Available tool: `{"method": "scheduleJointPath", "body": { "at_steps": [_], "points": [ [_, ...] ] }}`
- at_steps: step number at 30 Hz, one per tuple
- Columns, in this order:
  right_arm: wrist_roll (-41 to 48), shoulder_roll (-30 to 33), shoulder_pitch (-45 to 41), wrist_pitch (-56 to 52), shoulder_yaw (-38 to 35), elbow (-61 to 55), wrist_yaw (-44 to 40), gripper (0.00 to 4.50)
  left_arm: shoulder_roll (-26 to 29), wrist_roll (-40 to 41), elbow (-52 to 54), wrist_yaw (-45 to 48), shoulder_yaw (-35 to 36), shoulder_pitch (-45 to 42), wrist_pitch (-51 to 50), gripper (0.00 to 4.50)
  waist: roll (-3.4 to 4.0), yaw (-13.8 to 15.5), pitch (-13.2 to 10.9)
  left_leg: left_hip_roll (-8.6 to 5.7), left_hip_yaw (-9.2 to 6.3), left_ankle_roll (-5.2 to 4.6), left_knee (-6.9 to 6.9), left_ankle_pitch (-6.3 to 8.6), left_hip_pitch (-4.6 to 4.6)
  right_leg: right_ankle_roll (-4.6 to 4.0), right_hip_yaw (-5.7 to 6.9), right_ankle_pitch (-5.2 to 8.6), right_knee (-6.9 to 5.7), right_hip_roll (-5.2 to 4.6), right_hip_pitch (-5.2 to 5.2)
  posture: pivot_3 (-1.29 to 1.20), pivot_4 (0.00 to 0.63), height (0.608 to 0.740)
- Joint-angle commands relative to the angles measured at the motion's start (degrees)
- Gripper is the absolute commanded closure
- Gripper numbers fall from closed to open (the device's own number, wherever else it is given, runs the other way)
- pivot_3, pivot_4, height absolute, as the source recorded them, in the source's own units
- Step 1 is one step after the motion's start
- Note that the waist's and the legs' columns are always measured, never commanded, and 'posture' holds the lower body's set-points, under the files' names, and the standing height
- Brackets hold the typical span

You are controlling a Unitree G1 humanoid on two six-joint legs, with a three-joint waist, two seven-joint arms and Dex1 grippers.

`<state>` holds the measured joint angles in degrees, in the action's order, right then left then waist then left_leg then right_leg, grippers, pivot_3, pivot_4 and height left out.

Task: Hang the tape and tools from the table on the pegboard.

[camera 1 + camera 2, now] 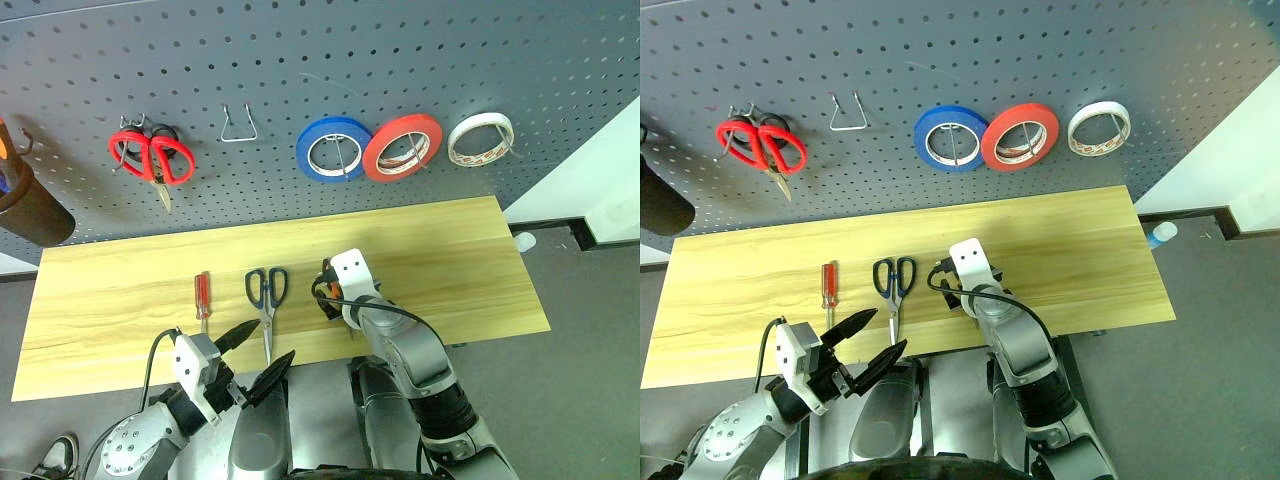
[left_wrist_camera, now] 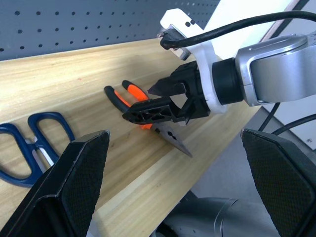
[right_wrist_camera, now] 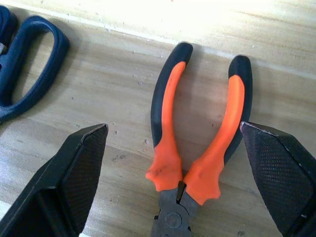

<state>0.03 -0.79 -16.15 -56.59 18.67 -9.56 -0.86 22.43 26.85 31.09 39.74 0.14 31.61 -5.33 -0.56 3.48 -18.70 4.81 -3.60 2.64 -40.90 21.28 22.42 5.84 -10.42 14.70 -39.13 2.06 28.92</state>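
Note:
Orange-and-black pliers point(image 3: 197, 148) lie on the light wood table point(image 1: 450, 250), handles pointing toward the pegboard point(image 1: 300, 60). My right gripper point(image 3: 174, 126) hovers open just over them, one finger on each side of the handles, not touching. Left of them lie the dark-handled scissors point(image 1: 267, 290) and the slim red-handled screwdriver point(image 1: 202, 295). My left gripper point(image 1: 262, 348) is open and empty at the table's near edge, just in front of the scissors. The cream-white tape point(image 1: 481, 138) hangs on a pegboard hook at the right.
On the pegboard hang red-handled scissors point(image 1: 152, 157), a blue roll point(image 1: 330, 148) and a red roll point(image 1: 403, 146). A bare wire hook point(image 1: 238, 125) sits between the scissors and the blue roll. A dark cup point(image 1: 30, 205) is at the far left.

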Motion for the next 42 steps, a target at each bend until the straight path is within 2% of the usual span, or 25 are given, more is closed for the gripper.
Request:
{"method": "scheduleJointPath", "body": {
  "at_steps": [1, 18, 28, 38, 42],
  "points": [
    [-0.70, -0.38, -0.48, -1.35, -0.46, -0.20, 0.20, 0.01, 0.20, 0.18, 2.05, -0.08, -0.46, 1.44, 0.41, 0.03, 0.00, -0.02, -0.11, 0.00, 0.00, 0.00, 0.00, 0.00, 0.00, 0.00, 0.00, 0.00, 0.00, 0.00, 0.00, 0.27, 0.339, 0.677],
    [-1.19, 0.40, -1.16, -7.59, 0.37, 1.04, -2.06, 0.01, 0.21, -0.02, 3.13, -0.62, -0.65, 2.72, 0.63, 0.03, 0.06, -0.11, -0.65, 0.00, 0.00, -0.01, 0.00, 0.00, 0.04, 0.00, 0.00, 0.00, 0.00, 0.00, 0.05, 0.28, 0.349, 0.677],
    [-1.50, -0.03, -2.93, -6.67, 0.15, 3.60, -2.90, 0.01, -0.20, -0.57, 4.23, -1.74, -1.78, 3.60, 0.69, 0.03, 0.05, -1.31, -0.66, 0.00, -0.02, -0.01, 0.00, 0.00, 0.04, 0.01, 0.00, 0.00, 0.00, 0.00, 0.03, 0.28, 0.352, 0.677],
    [-1.95, 0.28, -3.38, -6.01, -0.04, 5.14, -2.69, 0.01, -0.26, -1.04, 5.17, -2.52, -2.50, 4.63, 0.75, 0.03, 0.04, -1.29, -0.67, 0.00, -0.02, -0.01, 0.00, 0.00, 0.03, 0.01, 0.00, 0.00, -0.01, 0.00, 0.03, 0.28, 0.356, 0.677],
    [-2.31, 0.32, -3.45, -5.58, -0.05, 5.41, -2.57, 0.80, -0.22, -0.97, 5.33, -2.68, -2.36, 4.80, 0.77, 0.03, 0.04, -1.30, -0.67, 0.00, -0.02, -0.01, 0.00, 0.00, 0.03, 0.01, 0.00, 0.00, -0.01, 0.00, 0.03, 0.28, 0.359, 0.677]
  ]
}}
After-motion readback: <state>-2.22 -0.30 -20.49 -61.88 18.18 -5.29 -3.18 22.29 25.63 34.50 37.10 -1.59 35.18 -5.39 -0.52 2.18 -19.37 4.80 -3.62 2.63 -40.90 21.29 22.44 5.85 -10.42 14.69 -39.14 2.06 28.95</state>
